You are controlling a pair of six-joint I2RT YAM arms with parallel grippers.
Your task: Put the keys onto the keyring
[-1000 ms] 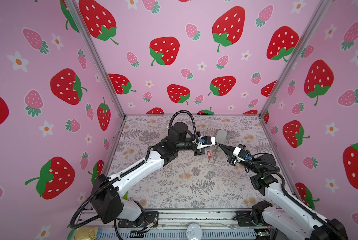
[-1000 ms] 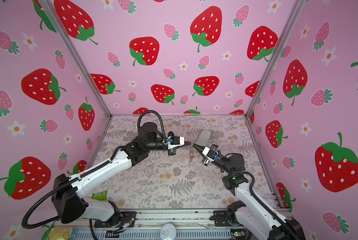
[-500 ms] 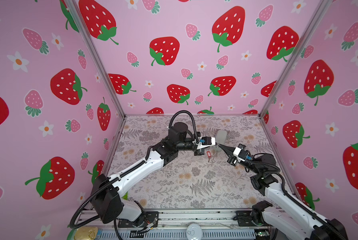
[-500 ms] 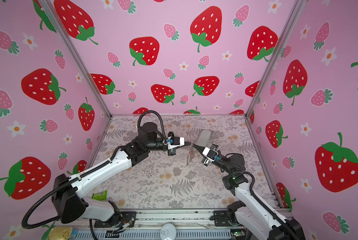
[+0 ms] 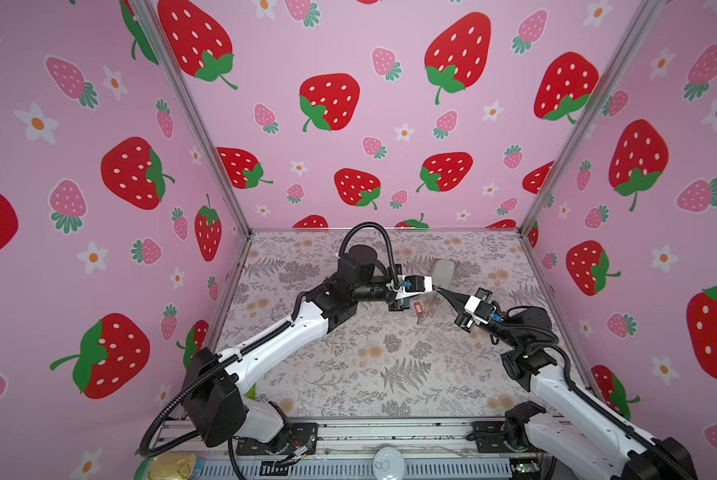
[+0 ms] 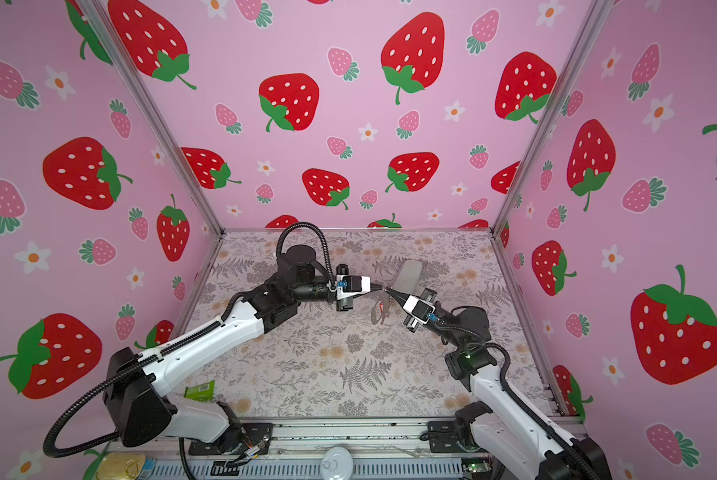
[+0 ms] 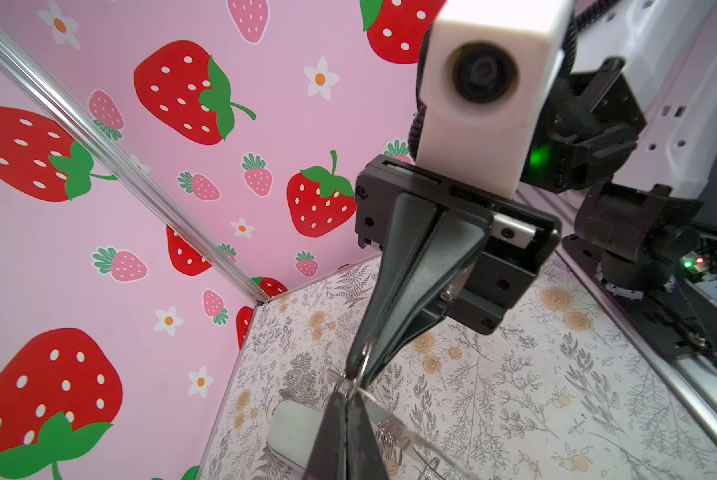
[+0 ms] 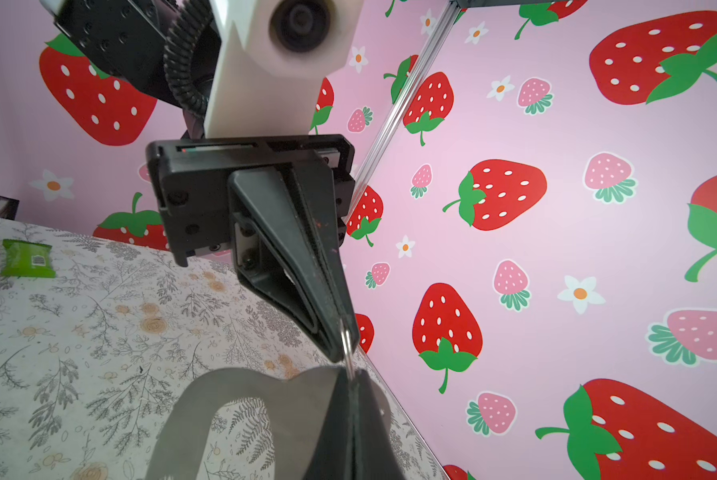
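While its fingers press together on a silver ring of the keyring (image 8: 240, 380), the left gripper (image 8: 337, 351) meets the right gripper (image 8: 352, 384) tip to tip above the table (image 5: 348, 374). The right also pinches that ring, and the grey strap dangles beneath. Key (image 5: 417, 309) sits below the tips; hanging or lying, I cannot tell. Case (image 5: 443, 269) lies behind.

A robot lab test cell: pink strawberry-print panels (image 5: 348, 62) on aluminium posts (image 5: 190, 124) box in a floral-covered bench (image 5: 369, 374), with a left arm (image 5: 273, 345) and a right arm (image 5: 577, 399) bolted to a slotted rail (image 5: 390, 432)
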